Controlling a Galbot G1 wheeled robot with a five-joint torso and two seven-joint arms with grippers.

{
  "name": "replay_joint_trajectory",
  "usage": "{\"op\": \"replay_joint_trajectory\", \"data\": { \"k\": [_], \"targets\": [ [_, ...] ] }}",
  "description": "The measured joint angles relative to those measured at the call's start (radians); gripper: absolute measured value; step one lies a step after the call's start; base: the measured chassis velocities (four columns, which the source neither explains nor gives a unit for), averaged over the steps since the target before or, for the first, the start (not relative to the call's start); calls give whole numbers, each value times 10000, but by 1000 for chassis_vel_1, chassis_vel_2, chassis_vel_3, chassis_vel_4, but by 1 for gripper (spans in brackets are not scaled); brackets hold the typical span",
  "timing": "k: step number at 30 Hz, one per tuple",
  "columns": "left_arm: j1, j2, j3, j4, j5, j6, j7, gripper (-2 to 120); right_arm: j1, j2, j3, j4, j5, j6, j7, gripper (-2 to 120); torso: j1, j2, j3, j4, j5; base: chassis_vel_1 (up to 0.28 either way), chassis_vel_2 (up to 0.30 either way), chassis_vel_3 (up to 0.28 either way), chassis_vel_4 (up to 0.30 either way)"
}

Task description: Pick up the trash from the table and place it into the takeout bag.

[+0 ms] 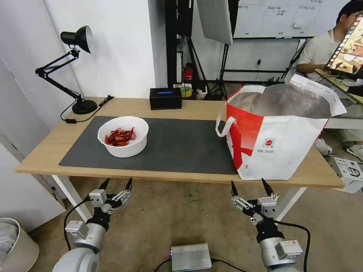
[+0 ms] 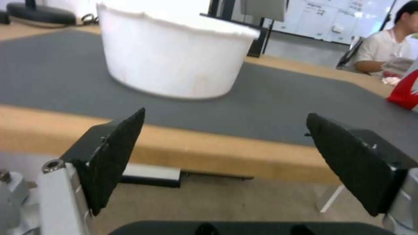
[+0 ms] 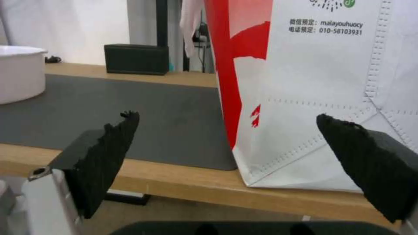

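A white round bowl [image 1: 123, 136] of red crayfish shells, the trash, sits on the left half of the dark grey mat [image 1: 181, 147] on the light-wood table [image 1: 41, 151]. The white-and-red takeout bag [image 1: 278, 132] stands open at the table's right end, its foil lining showing. My left gripper [image 1: 116, 184] hangs open before the table's front edge, in front of the bowl [image 2: 174, 55]. In front of the edge near the takeout bag [image 3: 331, 91], my right gripper [image 1: 248, 186] is open too. Both grippers hold nothing.
A black tissue box [image 1: 165, 98] stands at the table's back edge. At the back left corner is a black desk lamp [image 1: 73, 71] with its cord. A silver box [image 1: 191, 257] lies on the floor between my arms. A person sits far right behind the bag.
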Motion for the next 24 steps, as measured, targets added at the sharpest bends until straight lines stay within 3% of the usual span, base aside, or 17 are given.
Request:
{"op": "replay_joint_trajectory", "data": {
  "k": [9, 12, 18, 24],
  "targets": [
    [-748, 1517, -152, -561, -1090, 468, -747, 100, 5, -3, 0, -6, 6, 4, 0, 100, 0, 0, 0, 0, 0, 0, 0, 0, 0],
    [-1016, 1920, -61, -500, -1275, 554, -887, 100, 6, -3, 1, -8, 7, 4, 0, 100, 0, 0, 0, -1, 0, 0, 0, 0, 0],
    [-1936, 3682, 148, -148, -2242, 843, -1370, 100, 9, -4, 1, -11, 11, 4, 2, 100, 0, 0, 0, -1, 0, 0, 0, 0, 0],
    [-2498, 4760, 194, 74, -2876, 906, -1632, 100, 11, -5, 1, -12, 15, 4, 5, 100, 0, -1, 0, 2, 1, 0, 0, 0, 0]
  ]
}}
